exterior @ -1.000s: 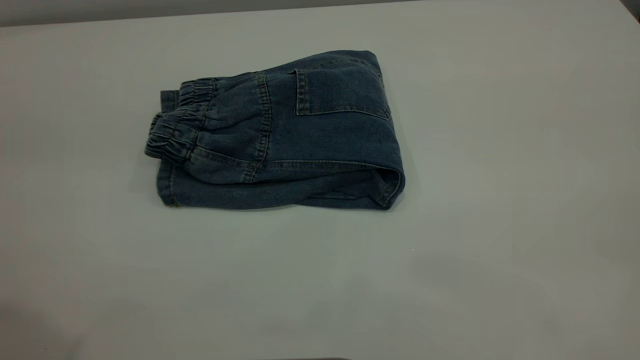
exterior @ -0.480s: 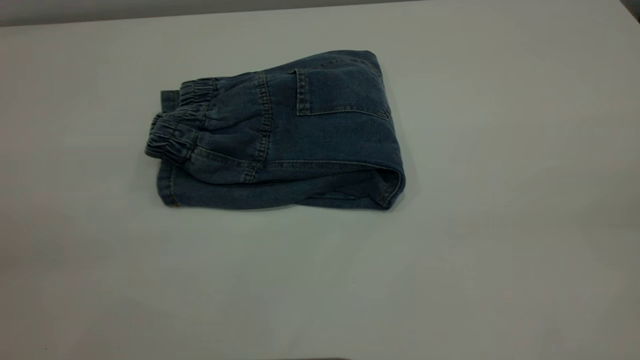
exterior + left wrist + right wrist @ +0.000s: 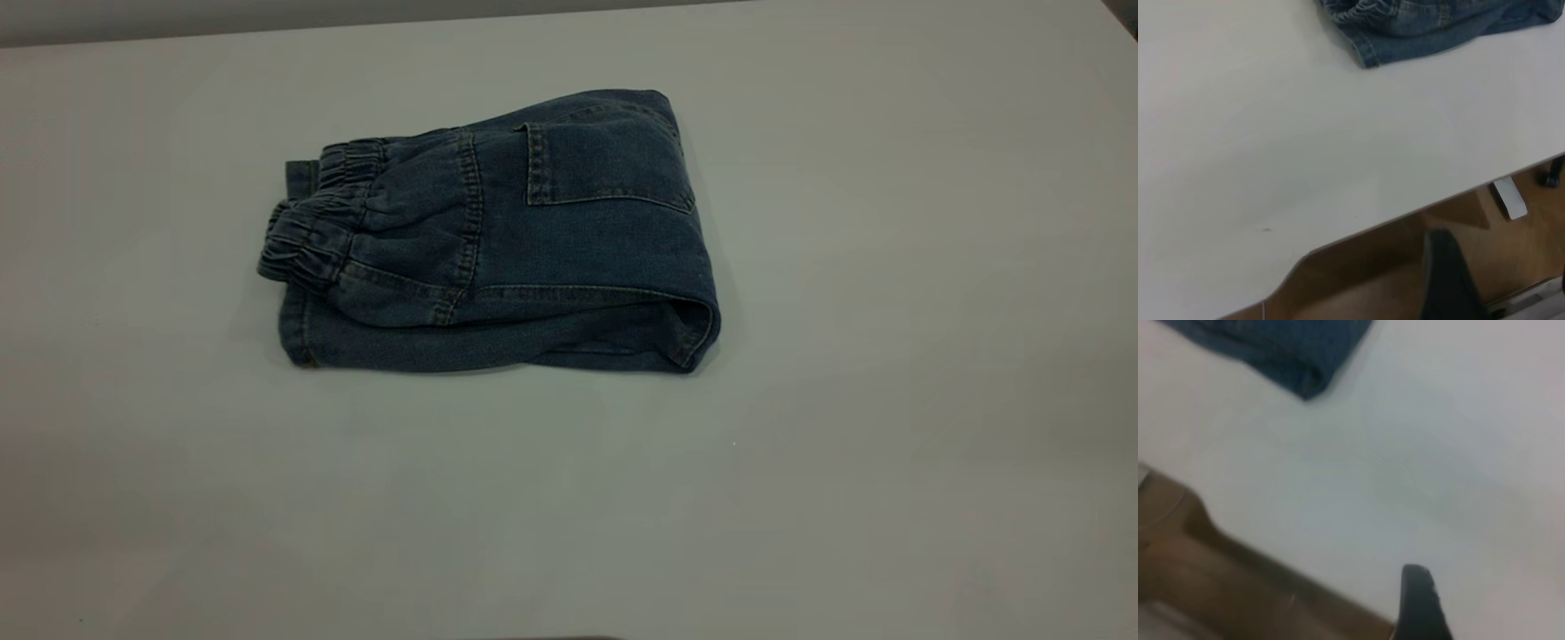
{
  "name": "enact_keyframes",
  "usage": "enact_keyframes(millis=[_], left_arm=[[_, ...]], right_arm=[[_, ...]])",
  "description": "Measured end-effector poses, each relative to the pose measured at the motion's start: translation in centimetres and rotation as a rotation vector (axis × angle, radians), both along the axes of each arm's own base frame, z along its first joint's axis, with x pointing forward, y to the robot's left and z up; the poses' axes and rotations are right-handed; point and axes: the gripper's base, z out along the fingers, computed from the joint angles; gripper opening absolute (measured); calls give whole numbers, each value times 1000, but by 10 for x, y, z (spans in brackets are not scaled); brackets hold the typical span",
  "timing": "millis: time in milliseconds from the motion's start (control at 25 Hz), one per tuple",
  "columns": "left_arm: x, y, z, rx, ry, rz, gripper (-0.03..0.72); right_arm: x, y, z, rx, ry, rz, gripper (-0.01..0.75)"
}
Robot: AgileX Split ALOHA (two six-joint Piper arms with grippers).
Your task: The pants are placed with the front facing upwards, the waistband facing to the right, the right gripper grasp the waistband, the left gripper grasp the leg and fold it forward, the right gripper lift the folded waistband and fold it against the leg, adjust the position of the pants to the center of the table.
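Observation:
The pants (image 3: 533, 258) lie folded in a compact blue denim bundle on the table (image 3: 845, 498), a little left of and behind its middle, back patch pocket up. The ruched waistband (image 3: 311, 231) lies on top at the bundle's left end. Neither gripper shows in the exterior view. My left gripper (image 3: 1505, 283) hangs open and empty beyond the table's near edge, only one dark finger (image 3: 1446, 277) showing plainly. My right gripper (image 3: 1498, 610) is open and empty over the table near its edge, one finger (image 3: 1419, 603) visible. Both are well away from the pants (image 3: 1431, 23) (image 3: 1285, 350).
Brown floor (image 3: 1365, 280) lies past the table edge in both wrist views. A white bracket (image 3: 1509, 198) and a dark caster (image 3: 1550, 177) sit under the table on the right side of the left wrist view.
The pants have not moved. Faint shadows on the near part of the table have shifted and faded.

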Motion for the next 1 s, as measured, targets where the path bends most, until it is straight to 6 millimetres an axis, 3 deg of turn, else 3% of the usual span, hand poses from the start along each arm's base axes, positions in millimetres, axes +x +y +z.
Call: enact_keyframes(millis=[400,1000], left_arm=[[3,1,-12,39,16,4,357],[4,1,-12,39,10,2,357]], right_arm=[[0,-4,0,-19,-25,-6,425],[0,-7,0,-37,-49,-19,425]])
